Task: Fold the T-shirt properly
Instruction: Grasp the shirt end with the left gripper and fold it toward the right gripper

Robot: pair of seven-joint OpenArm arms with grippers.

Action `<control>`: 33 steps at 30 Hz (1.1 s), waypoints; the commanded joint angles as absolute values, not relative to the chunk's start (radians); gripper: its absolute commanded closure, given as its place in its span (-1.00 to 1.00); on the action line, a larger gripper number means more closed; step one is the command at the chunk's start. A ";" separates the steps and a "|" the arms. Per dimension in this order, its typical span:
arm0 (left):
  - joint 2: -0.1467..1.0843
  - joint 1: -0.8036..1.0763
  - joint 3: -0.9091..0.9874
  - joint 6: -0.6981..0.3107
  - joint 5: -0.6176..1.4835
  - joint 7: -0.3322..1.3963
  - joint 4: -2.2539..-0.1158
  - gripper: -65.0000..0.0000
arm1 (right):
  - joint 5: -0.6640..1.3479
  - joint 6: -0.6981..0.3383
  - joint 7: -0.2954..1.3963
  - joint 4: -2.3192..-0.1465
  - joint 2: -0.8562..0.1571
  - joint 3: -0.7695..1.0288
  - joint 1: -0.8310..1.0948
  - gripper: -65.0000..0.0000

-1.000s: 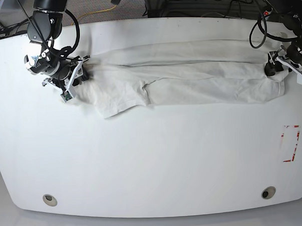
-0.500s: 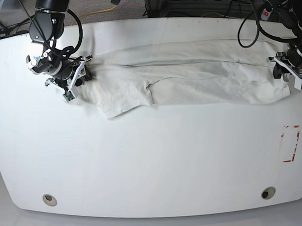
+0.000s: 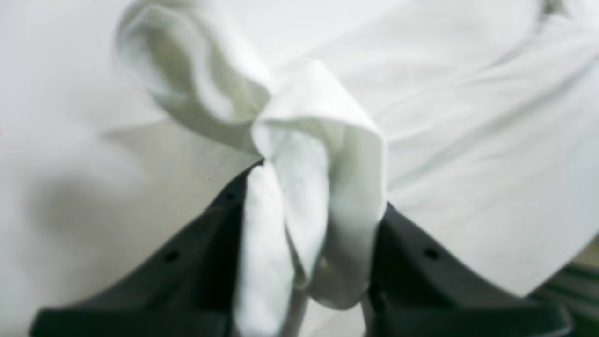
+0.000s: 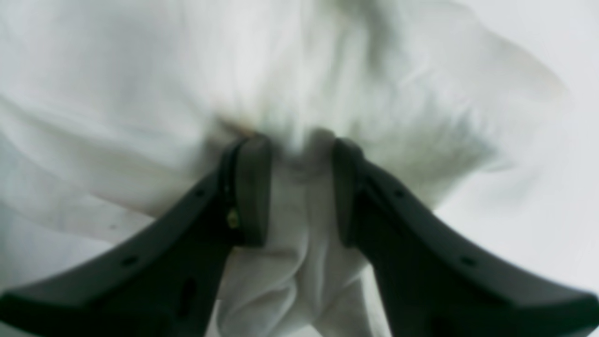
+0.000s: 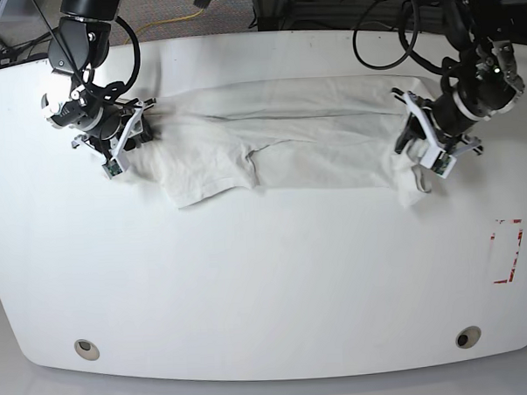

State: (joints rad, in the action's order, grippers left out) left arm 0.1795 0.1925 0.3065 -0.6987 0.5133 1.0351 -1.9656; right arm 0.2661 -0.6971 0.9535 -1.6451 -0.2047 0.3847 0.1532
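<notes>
The off-white T-shirt (image 5: 313, 134) lies stretched sideways across the far half of the table, folded lengthwise, no print showing. My left gripper (image 5: 422, 156), on the right of the base view, is shut on the shirt's right end, which is bunched and lifted. In the left wrist view the cloth (image 3: 468, 140) is pinched between the black fingers of the left gripper (image 3: 318, 187). My right gripper (image 5: 131, 133) holds the shirt's left end. The right wrist view shows the right gripper (image 4: 299, 154) shut on a wad of the shirt (image 4: 140, 93).
The white table (image 5: 249, 277) has two round holes (image 5: 87, 349) (image 5: 468, 336) near its front edge. A red tape rectangle (image 5: 508, 250) marks its right side. Cables (image 5: 386, 8) lie on the floor behind the far edge.
My left gripper has shut on the shirt's right end and carried it leftward, shortening the spread cloth. The right gripper has kept its hold and hardly moved.
</notes>
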 commanded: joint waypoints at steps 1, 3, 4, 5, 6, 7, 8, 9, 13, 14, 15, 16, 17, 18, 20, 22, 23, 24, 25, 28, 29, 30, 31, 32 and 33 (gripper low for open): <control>0.151 0.160 0.254 -0.698 0.539 1.007 -1.980 0.82 | 0.277 -0.698 0.941 -1.659 -0.217 0.387 0.143 0.38; 0.131 0.134 0.193 -0.698 0.539 1.007 -1.971 0.81 | 0.277 -0.698 0.941 -1.659 -0.217 0.387 0.143 0.38; 0.125 0.125 0.171 -0.698 0.539 1.007 -1.963 0.81 | 0.277 -0.698 0.941 -1.659 -0.217 0.387 0.143 0.38; 0.119 0.116 0.147 -0.698 0.539 1.007 -1.957 0.81 | 0.277 -0.698 0.941 -1.659 -0.217 0.387 0.143 0.38; 0.113 0.110 0.124 -0.698 0.539 1.004 -1.952 0.81 | 0.277 -0.698 0.941 -1.659 -0.217 0.387 0.143 0.38; 0.104 0.104 0.101 -0.698 0.539 1.003 -1.943 0.81 | 0.277 -0.698 0.941 -1.659 -0.217 0.387 0.143 0.38; 0.097 0.104 0.087 -0.693 0.539 1.003 -1.933 0.81 | 0.277 -0.698 0.941 -1.659 -0.217 0.387 0.143 0.38; 0.088 0.102 0.071 -0.674 0.539 1.003 -1.914 0.81 | 0.277 -0.698 0.941 -1.659 -0.217 0.387 0.143 0.38; 0.071 0.071 0.054 -0.633 0.539 1.004 -1.856 0.81 | 0.277 -0.698 0.941 -1.659 -0.217 0.387 0.143 0.38; 0.071 0.068 0.051 -0.631 0.539 1.004 -1.847 0.81 | 0.277 -0.698 0.941 -1.659 -0.217 0.387 0.143 0.38; 0.073 0.065 0.041 -0.631 0.539 1.004 -1.831 0.79 | 0.277 -0.698 0.941 -1.659 -0.217 0.387 0.143 0.38; 0.073 0.064 0.031 -0.630 0.539 1.004 -1.821 0.75 | 0.277 -0.698 0.941 -1.659 -0.217 0.387 0.143 0.38; 0.073 0.062 0.025 -0.630 0.539 1.004 -1.813 0.69 | 0.277 -0.698 0.941 -1.659 -0.217 0.387 0.143 0.38; 0.074 0.062 0.021 -0.628 0.539 1.004 -1.807 0.57 | 0.277 -0.698 0.941 -1.659 -0.217 0.387 0.143 0.38; 0.073 0.062 0.013 -0.604 0.539 1.004 -1.805 0.35 | 0.277 -0.698 0.941 -1.659 -0.217 0.387 0.143 0.38; 0.070 0.062 0.010 -0.556 0.545 1.004 -1.808 0.08 | 0.277 -0.698 0.941 -1.659 -0.217 0.387 0.142 0.38; 0.062 0.061 0.001 -0.533 0.547 1.004 -1.808 -0.02 | 0.277 -0.698 0.941 -1.659 -0.217 0.387 0.142 0.38; 0.048 0.056 -0.018 -0.509 0.549 1.006 -1.811 -0.12 | 0.277 -0.698 0.941 -1.659 -0.217 0.387 0.142 0.38; 0.042 0.044 -0.053 -0.478 0.547 1.007 -1.833 -0.21 | 0.277 -0.698 0.941 -1.659 -0.217 0.387 0.142 0.38; 0.042 0.038 -0.168 -0.440 0.547 1.007 -1.885 -0.25 | 0.277 -0.698 0.941 -1.659 -0.217 0.387 0.142 0.38; 0.047 0.035 -0.202 -0.438 0.542 1.007 -1.902 -0.25 | 0.277 -0.698 0.941 -1.659 -0.217 0.387 0.142 0.38; 0.050 0.035 -0.234 -0.438 0.541 1.007 -1.917 -0.25 | 0.277 -0.698 0.941 -1.659 -0.217 0.387 0.142 0.38; 0.050 0.033 -0.254 -0.438 0.541 1.007 -1.934 -0.25 | 0.277 -0.698 0.941 -1.659 -0.217 0.386 0.140 0.38; 0.050 0.033 -0.260 -0.438 0.541 1.007 -1.949 -0.25 | 0.277 -0.698 0.941 -1.659 -0.217 0.386 0.140 0.38; 0.050 0.033 -0.263 -0.438 0.541 1.007 -1.965 -0.25 | 0.277 -0.698 0.941 -1.659 -0.217 0.386 0.139 0.38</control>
State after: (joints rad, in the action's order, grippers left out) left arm 0.0402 0.0471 -0.2737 -0.4419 0.5446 1.0245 -1.9213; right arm 0.2661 -0.6971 0.9535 -1.6451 -0.2054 0.3847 0.1513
